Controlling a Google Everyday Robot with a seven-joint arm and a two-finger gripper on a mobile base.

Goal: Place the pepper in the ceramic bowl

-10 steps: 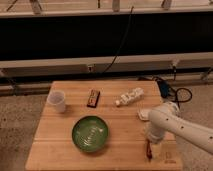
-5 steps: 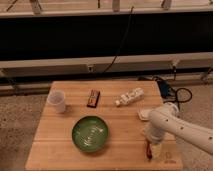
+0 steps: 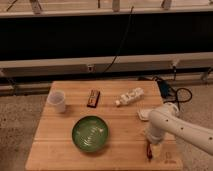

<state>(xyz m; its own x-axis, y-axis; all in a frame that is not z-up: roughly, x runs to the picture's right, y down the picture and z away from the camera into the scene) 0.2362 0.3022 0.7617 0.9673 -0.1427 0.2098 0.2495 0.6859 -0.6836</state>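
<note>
Lying near the lower right corner of the wooden table (image 3: pixel 122 147), the pepper (image 3: pixel 149 151) sits just under the gripper (image 3: pixel 150 142), whose jaws stand released, holding nothing. The ceramic bowl (image 3: pixel 90 133) is well apart, at lower centre. Speckled floor (image 3: pixel 22 112) surrounds the table, and a dark wall (image 3: pixel 65 37) fills the upper frame. The white arm (image 3: pixel 175 127) enters from the lower right, bends and points downward

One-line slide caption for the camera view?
Claw poised at the pepper near the table corner; green ceramic bowl sits apart, empty.
</note>
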